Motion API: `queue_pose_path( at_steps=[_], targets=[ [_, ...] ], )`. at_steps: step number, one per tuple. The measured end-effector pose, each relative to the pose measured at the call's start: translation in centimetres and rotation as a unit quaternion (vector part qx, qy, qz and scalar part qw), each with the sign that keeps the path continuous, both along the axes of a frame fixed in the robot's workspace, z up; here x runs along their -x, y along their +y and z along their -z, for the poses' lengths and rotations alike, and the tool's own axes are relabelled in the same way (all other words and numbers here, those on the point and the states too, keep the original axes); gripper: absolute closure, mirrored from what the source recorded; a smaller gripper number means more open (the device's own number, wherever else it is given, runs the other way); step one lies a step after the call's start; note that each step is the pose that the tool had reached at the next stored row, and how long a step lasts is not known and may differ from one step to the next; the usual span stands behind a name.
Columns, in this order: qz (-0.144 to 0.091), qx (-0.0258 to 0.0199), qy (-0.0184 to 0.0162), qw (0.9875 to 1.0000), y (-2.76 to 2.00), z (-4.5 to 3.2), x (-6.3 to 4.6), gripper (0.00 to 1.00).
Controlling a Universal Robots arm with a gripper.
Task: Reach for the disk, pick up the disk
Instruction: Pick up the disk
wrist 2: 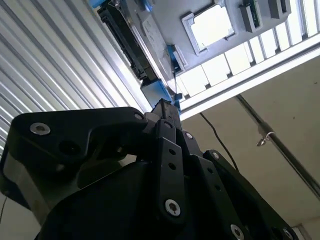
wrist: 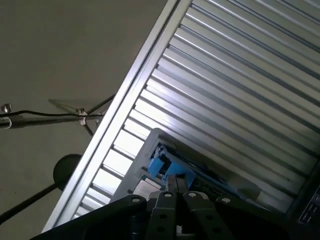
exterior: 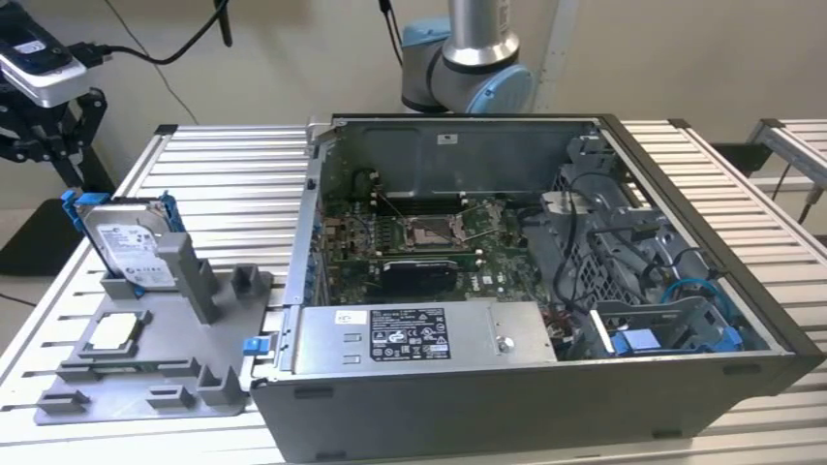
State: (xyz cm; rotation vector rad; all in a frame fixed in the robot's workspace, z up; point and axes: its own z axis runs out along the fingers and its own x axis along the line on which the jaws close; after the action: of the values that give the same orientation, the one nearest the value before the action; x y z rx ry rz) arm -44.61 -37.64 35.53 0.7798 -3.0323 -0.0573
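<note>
My gripper (wrist: 174, 181), closed on nothing, points down at the disk (exterior: 130, 242) standing on end in its holder (exterior: 194, 291), just beyond my tips.

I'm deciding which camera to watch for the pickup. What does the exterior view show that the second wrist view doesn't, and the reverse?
Exterior view adds: the open computer case with its motherboard and power supply, and the arm's base behind it.
Second wrist view adds: the tool close up, aimed toward the disk, and the floor with a cable past the table's edge.
Shared: the disk, upright in the grey holder, the square silver chip near it, and the slatted table.
</note>
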Motion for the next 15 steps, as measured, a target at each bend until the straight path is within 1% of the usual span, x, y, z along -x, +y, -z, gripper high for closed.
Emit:
queue_pose_path(
  at_steps=[4, 9, 13, 15],
  targets=[
    [-0.014, 0.0, 0.0, 0.9999, 0.0, 0.0, 0.0, 1.0],
    [-0.032, 0.0001, 0.0, 0.9995, 0.0, 0.0, 0.0, 1.0],
    [-0.05, 0.0001, 0.0, 0.9987, 0.01, 0.0, 0.01, 1.0],
    [-0.062, 0.0001, -0.0001, 0.9981, 0.01, 0.0, 0.0, 1.0]
  ],
)
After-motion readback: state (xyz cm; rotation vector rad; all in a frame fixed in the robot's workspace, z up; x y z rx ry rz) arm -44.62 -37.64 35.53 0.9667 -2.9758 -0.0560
